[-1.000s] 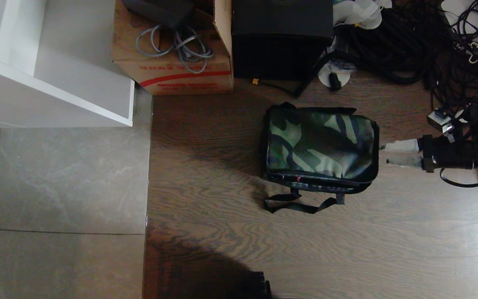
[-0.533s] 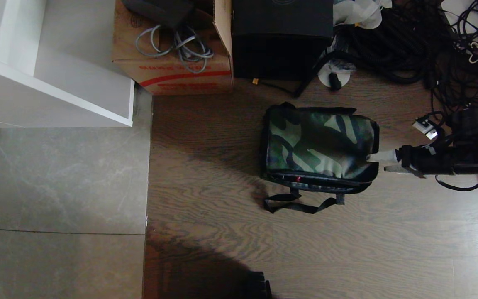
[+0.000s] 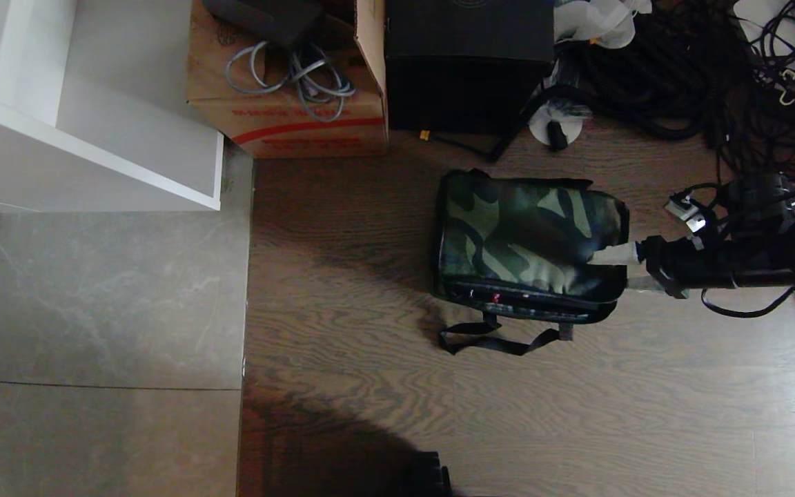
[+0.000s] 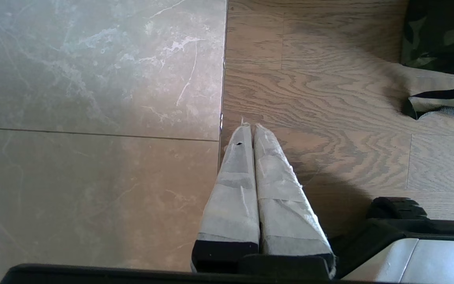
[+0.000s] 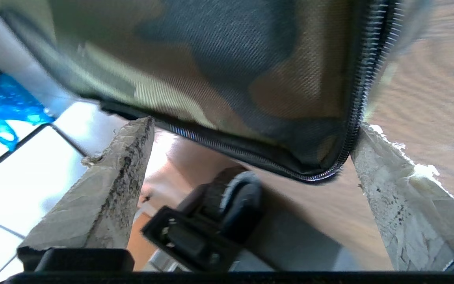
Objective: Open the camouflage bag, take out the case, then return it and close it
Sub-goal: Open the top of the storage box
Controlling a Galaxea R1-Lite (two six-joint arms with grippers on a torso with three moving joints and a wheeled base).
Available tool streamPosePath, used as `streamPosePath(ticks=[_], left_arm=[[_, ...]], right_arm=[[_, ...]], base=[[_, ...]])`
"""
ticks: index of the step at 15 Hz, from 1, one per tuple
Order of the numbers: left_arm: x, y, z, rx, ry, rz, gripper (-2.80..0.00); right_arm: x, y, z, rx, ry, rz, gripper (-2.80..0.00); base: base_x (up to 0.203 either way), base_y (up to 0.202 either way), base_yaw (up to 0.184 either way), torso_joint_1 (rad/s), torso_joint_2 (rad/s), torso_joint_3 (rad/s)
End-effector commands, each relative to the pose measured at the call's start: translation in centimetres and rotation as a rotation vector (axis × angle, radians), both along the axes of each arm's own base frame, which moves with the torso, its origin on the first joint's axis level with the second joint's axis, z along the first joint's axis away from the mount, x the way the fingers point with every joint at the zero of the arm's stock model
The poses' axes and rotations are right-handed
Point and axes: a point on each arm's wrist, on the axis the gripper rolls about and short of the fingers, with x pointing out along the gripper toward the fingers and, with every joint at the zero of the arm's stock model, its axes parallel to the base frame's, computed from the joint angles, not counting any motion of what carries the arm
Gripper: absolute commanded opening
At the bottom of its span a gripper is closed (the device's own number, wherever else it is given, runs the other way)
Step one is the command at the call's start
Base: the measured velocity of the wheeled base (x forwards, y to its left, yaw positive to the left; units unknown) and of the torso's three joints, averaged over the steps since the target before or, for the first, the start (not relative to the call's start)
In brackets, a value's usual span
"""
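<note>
Plainly, the camouflage bag (image 3: 532, 245) lies closed on the wooden floor (image 3: 577, 414), in front of the taller black box (image 3: 468, 65), its black strap (image 3: 501, 339) trailing on the side away from that box. The right gripper (image 3: 615, 269) reaches in at the bag's right end, its taped fingers (image 5: 105, 189) spread wide either side of the zippered corner (image 5: 329, 169). The left gripper (image 4: 250, 128) hangs well apart from the bag, above the seam between tile and wood, fingers pressed together. The bag is a soft case.
</note>
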Motion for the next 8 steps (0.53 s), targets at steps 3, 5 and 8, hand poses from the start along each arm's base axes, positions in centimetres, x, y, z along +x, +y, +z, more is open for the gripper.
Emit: streamPosePath(ticks=[3,5,8], left_arm=[[0.0,0.0,0.0,0.000,0.001,0.000,-2.80],[0.0,0.0,0.0,0.000,0.000,0.001,-2.80],[0.0,0.0,0.0,0.000,0.000,0.000,-2.80]], right_arm=[[-0.5,1.8,1.9,0.098,0.035,-0.018,0.00],[-0.4,1.9,2.9,0.158,0.045,-0.051,0.00],[-0.2,1.9,2.9,0.153,0.029,-0.051,-2.80]], base=[[0.000,0.000,0.000,0.000,0.00,0.000],[0.000,0.000,0.000,0.000,0.00,0.000],[0.000,0.000,0.000,0.000,0.00,0.000]])
